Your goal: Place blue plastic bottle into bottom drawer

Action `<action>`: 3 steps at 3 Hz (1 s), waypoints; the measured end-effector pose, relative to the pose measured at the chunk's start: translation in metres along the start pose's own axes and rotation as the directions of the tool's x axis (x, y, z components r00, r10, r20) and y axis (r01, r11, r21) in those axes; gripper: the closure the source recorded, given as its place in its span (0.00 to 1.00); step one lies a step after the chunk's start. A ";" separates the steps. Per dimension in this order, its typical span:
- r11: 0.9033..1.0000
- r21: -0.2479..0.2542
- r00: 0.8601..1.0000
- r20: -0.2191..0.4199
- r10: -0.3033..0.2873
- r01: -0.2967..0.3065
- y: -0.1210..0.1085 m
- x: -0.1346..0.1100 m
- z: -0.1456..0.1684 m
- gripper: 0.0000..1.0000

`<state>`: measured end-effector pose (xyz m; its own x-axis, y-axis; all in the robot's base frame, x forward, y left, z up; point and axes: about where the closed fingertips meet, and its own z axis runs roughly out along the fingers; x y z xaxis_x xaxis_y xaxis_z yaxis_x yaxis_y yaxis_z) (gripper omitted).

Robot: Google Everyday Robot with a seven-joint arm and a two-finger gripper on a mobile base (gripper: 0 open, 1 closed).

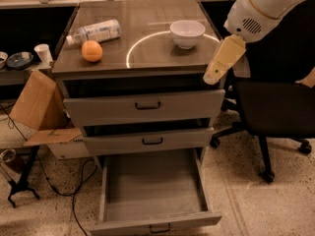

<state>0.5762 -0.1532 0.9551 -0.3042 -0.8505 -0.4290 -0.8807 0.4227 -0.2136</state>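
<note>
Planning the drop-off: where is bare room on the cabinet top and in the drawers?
The bottom drawer, pulled out, has a bare floor. On the cabinet top, the middle between orange and white bowl is free; the left rear is crowded, blue plastic bottle lying by the orange. The hand hangs off its right front corner.

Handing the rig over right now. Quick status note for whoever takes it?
Gripper: in the air off the right front corner of the cabinet top, well away from the bottle and not holding it.
Bottle: lying on its side at the left rear of the cabinet top, orange just in front of it, bowl over to the right.
Bottom drawer: pulled out, nothing inside.
Done: drawer is open.
Left: reach across to the bottle, grasp it, carry it down and set it in the bottom drawer.
</note>
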 end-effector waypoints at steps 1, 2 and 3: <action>0.999 0.036 0.999 0.027 0.026 -0.027 -0.005 -0.007 0.002 0.00; 0.996 0.068 0.996 0.078 0.046 -0.051 -0.017 -0.030 0.014 0.00; 0.990 0.101 0.987 0.140 0.084 -0.098 -0.030 -0.056 0.027 0.00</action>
<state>0.6294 -0.1094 0.9614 -0.3229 -0.7601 -0.5639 -0.8055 0.5335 -0.2579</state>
